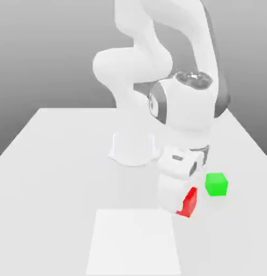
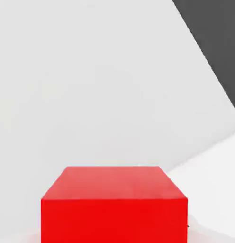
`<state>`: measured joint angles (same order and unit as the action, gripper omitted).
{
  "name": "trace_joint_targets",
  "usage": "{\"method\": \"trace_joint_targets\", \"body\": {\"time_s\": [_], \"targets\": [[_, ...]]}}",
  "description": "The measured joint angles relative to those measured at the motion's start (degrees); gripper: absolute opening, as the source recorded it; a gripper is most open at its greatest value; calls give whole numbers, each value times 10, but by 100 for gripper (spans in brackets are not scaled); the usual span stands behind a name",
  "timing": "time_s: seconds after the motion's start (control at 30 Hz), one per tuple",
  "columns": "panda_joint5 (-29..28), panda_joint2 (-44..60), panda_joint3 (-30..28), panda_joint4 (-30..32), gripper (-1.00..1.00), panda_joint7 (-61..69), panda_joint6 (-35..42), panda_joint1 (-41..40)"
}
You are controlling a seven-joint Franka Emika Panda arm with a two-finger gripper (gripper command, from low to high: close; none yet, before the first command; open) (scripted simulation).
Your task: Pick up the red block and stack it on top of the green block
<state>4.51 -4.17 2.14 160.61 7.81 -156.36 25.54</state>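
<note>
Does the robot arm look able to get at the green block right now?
Probably not to grasp it: the red block seems to occupy the end effector. Otherwise, the green block looks within reach, with nothing on top.

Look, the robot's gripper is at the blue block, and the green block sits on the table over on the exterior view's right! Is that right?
Not quite: the block at the gripper is red, not blue. Both the exterior view and the hand view show that red block. The green block does sit on the table, over on the exterior view's right.
</note>
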Motion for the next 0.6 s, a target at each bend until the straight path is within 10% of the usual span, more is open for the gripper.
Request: {"method": "trace_joint_targets", "body": {"time_s": [0.23,0.5,0.53,0.6], "targets": [[18,-107,68,80,-100,151,26,148],[-36,24,88,87,-100,137,-111,150],[-43,37,84,87,100,132,-123,151],[-43,37,84,87,100,132,-123,149]]}}
